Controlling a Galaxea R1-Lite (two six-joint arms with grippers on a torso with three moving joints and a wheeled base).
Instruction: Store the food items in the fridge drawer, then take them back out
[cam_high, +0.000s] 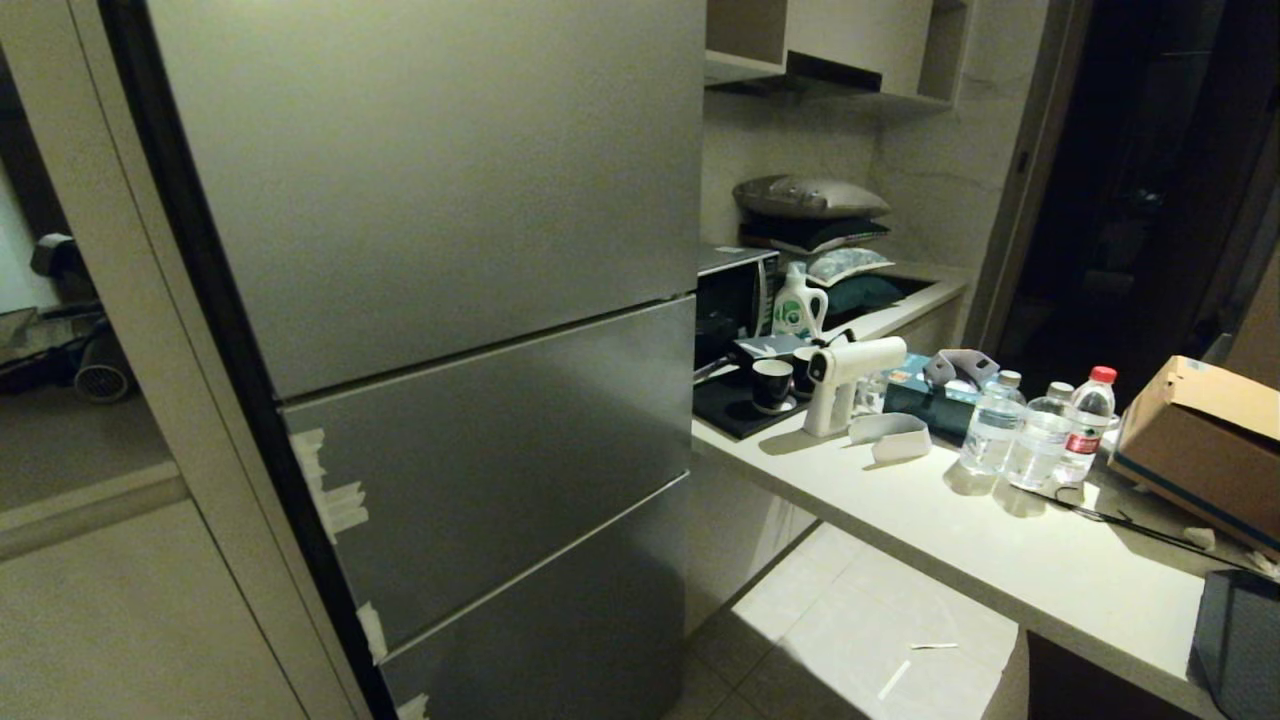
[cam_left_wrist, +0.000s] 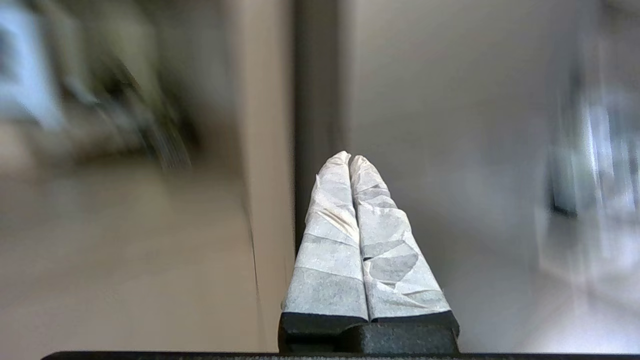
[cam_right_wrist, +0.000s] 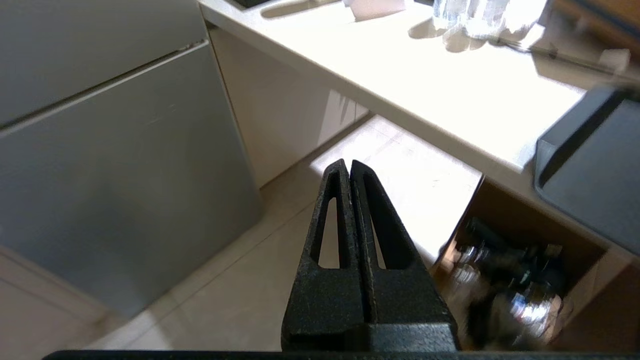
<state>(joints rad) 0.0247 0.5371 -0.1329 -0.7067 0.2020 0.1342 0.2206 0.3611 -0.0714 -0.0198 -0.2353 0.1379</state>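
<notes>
A tall grey fridge (cam_high: 450, 330) fills the head view with all its doors closed; white tape scraps (cam_high: 335, 495) stick to its left edge. The fridge drawer and the food items are out of view. Neither arm shows in the head view. My left gripper (cam_left_wrist: 349, 157), its fingers wrapped in white tape, is shut and empty, pointing at the fridge's side edge (cam_left_wrist: 315, 100). My right gripper (cam_right_wrist: 348, 163), black, is shut and empty, hanging over the tiled floor (cam_right_wrist: 400, 170) beside the fridge's lower door (cam_right_wrist: 115, 165).
A white counter (cam_high: 960, 530) runs along the right with three clear water bottles (cam_high: 1035, 430), a white spray gun (cam_high: 840, 380), dark cups, a detergent bottle and a cardboard box (cam_high: 1200, 440). A dark bin (cam_right_wrist: 590, 165) sits at the counter's near end. Bottles (cam_right_wrist: 515, 290) stand underneath it.
</notes>
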